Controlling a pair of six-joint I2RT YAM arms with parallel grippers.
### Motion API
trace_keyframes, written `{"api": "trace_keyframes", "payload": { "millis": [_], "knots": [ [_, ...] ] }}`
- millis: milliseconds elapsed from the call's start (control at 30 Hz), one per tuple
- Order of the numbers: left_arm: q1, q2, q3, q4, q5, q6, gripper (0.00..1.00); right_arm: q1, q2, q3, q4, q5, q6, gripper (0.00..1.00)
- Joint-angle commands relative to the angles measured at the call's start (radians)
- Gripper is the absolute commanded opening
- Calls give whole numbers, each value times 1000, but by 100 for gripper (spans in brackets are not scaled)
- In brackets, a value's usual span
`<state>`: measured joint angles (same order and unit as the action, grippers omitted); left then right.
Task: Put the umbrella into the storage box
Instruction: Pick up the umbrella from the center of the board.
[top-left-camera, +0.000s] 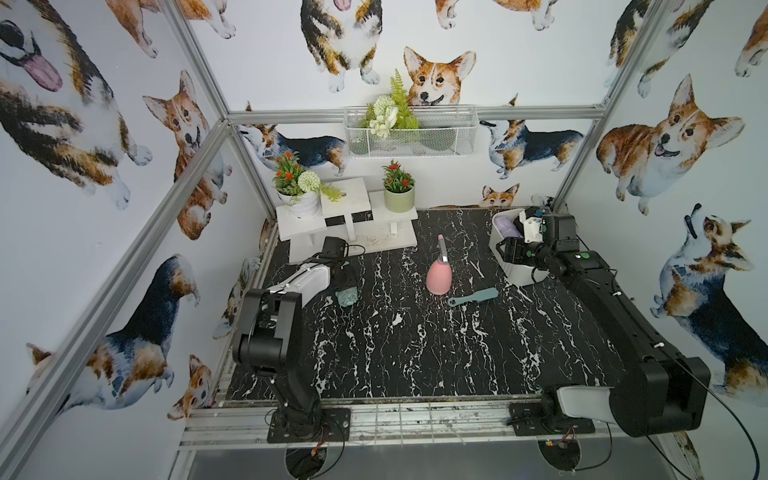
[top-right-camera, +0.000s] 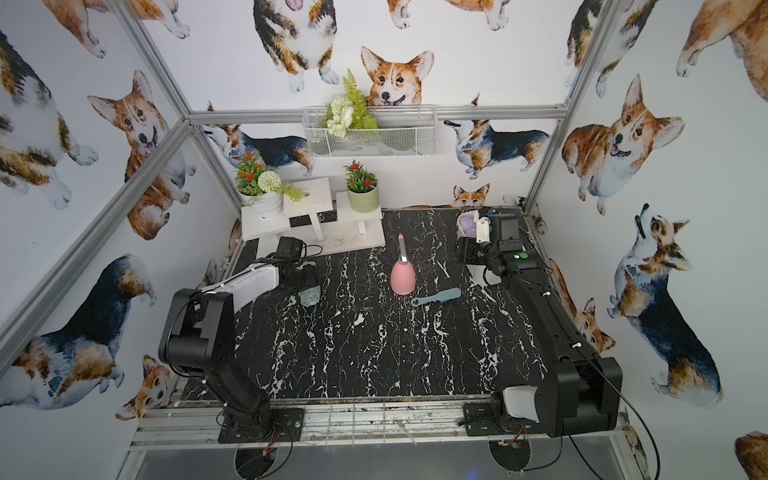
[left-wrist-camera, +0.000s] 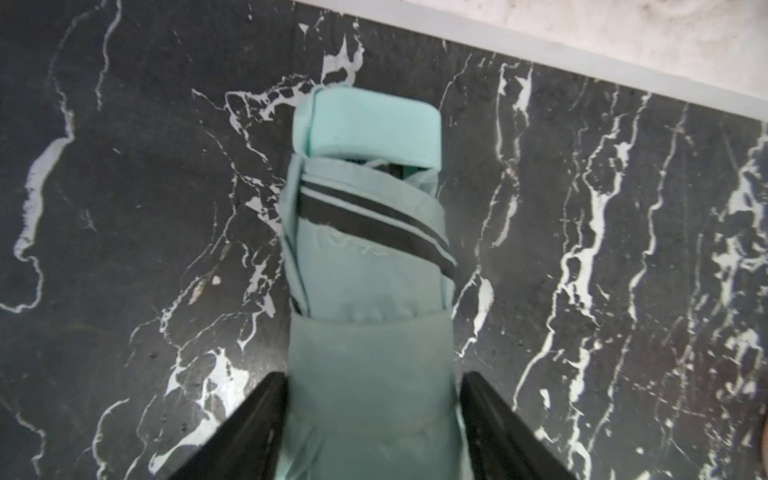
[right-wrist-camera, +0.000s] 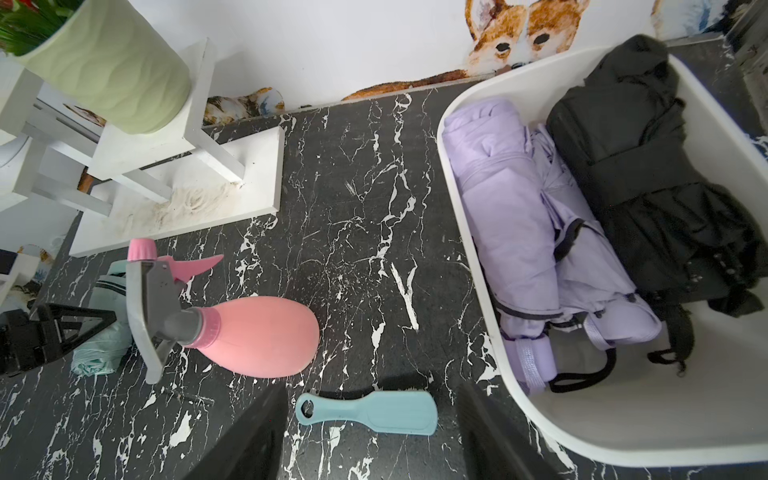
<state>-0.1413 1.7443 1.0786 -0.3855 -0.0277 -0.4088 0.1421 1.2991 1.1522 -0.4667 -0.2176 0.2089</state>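
Left wrist view: the left gripper (left-wrist-camera: 374, 376) is clamped on the mint umbrella (left-wrist-camera: 365, 266). Its black fingers (left-wrist-camera: 266, 415) press against both sides of the fabric sleeve. The umbrella is folded and lies flat on the black marble table (left-wrist-camera: 124, 208), with its blocky mint handle at the end away from the gripper. A dark stripe runs slantwise across the folded cloth.

In both top views the pink spray bottle (top-left-camera: 439, 276) (top-right-camera: 402, 278) stands upright near the middle of the table. The mint umbrella (top-left-camera: 347, 297) (top-right-camera: 309, 296) lies well apart from the bottle, on the left arm's side, mostly hidden under that arm's wrist. A blue brush (top-left-camera: 476, 296) lies just beside the bottle on the opposite side. The storage box (top-left-camera: 519, 272) stands beyond the brush from the bottle, near the back corner. So the umbrella is not yet in the box.

In the right wrist view the right gripper (right-wrist-camera: 372, 386) is spread and holds nothing, with the brush (right-wrist-camera: 374, 409) below it. The storage box (right-wrist-camera: 623, 424) already contains a purple umbrella (right-wrist-camera: 511, 216) and a black umbrella (right-wrist-camera: 636, 166), side by side and touching.
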Motion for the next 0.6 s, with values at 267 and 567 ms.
{"api": "trace_keyframes", "payload": {
  "millis": [267, 567],
  "knots": [
    [3, -77, -56, 56, 218, 5, 19, 47, -35, -36, 79, -32, -83, 66],
    [-71, -238, -102, 129, 524, -80, 12, 293, -228, -326, 464, -76, -533, 65]
  ]
}}
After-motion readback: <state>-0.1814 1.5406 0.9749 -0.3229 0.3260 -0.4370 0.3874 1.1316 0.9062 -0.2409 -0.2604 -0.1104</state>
